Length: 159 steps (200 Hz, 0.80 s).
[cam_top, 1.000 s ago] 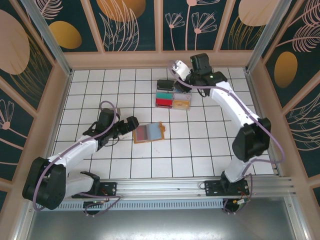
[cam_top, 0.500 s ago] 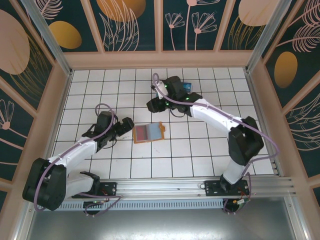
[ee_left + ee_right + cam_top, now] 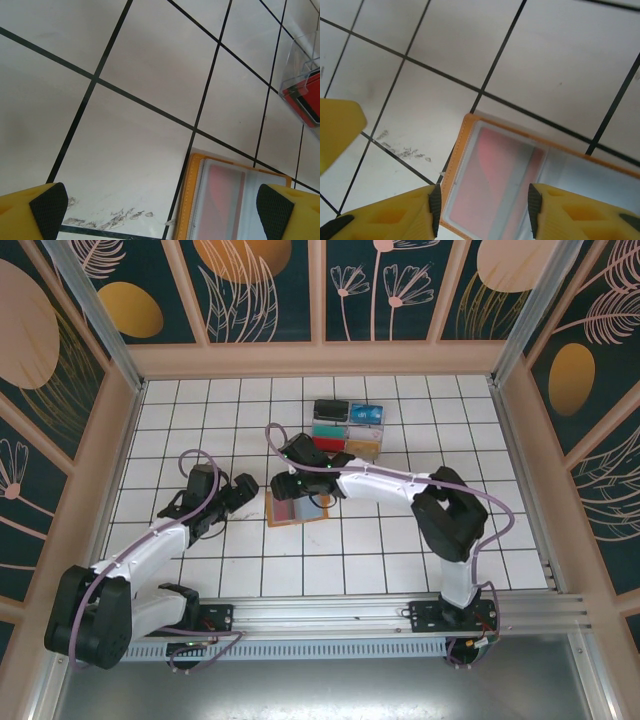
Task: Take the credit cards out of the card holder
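Observation:
The card holder point(image 3: 310, 508), tan-orange leather, lies open on the tiles at the middle of the table. A pink-red credit card point(image 3: 490, 175) sits behind its translucent left pocket, and a bluish one point(image 3: 313, 504) shows in the right pocket. My right gripper point(image 3: 485, 207) hovers open over that left pocket, its fingertips astride it and holding nothing; from above the right gripper point(image 3: 285, 488) covers the holder's left end. My left gripper point(image 3: 161, 207) stands wide open just left of the card holder point(image 3: 235, 200), low over bare tile. From above the left gripper point(image 3: 252, 490) is a short gap from the holder.
A clear divided box point(image 3: 347, 426) with black, blue, red and gold card stacks stands two tiles behind the holder; its corner with a red card point(image 3: 305, 92) shows in the left wrist view. Wooden walls ring the tiled floor. One of the left gripper's yellow fingers point(image 3: 337, 127) sits close beside the right gripper.
My right arm has swung from the card box at the back down to the card holder, and its jaws have widened. The left gripper has drawn back slightly to the left.

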Each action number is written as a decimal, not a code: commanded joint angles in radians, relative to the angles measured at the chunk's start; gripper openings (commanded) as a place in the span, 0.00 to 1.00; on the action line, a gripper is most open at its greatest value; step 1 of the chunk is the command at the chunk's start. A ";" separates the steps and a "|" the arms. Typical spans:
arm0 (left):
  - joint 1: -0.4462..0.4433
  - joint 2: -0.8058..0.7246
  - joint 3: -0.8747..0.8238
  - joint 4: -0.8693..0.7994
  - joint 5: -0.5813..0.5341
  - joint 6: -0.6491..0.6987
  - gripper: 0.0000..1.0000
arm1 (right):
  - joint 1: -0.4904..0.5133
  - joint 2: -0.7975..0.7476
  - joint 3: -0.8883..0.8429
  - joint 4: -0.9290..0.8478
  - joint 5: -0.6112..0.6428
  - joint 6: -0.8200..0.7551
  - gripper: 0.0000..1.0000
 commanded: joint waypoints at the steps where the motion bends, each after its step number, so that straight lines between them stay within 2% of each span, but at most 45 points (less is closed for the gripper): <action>1: 0.006 -0.024 -0.018 -0.003 0.017 -0.009 0.99 | 0.013 0.042 0.010 -0.048 0.058 0.068 0.51; 28: 0.007 -0.032 -0.019 -0.003 0.055 -0.010 0.99 | 0.031 0.079 0.016 -0.111 0.133 0.087 0.50; 68: 0.006 0.001 -0.010 0.033 0.117 -0.010 0.97 | 0.031 0.123 0.019 -0.161 0.178 0.086 0.50; 104: 0.005 0.067 0.009 0.075 0.217 -0.013 0.82 | 0.028 0.170 0.015 -0.172 0.203 0.079 0.48; 134: 0.005 0.110 0.022 0.099 0.302 -0.003 0.65 | 0.028 0.205 -0.002 -0.184 0.223 0.070 0.41; 159: 0.000 0.133 0.025 0.127 0.340 -0.009 0.55 | 0.025 0.201 -0.044 -0.158 0.206 0.071 0.38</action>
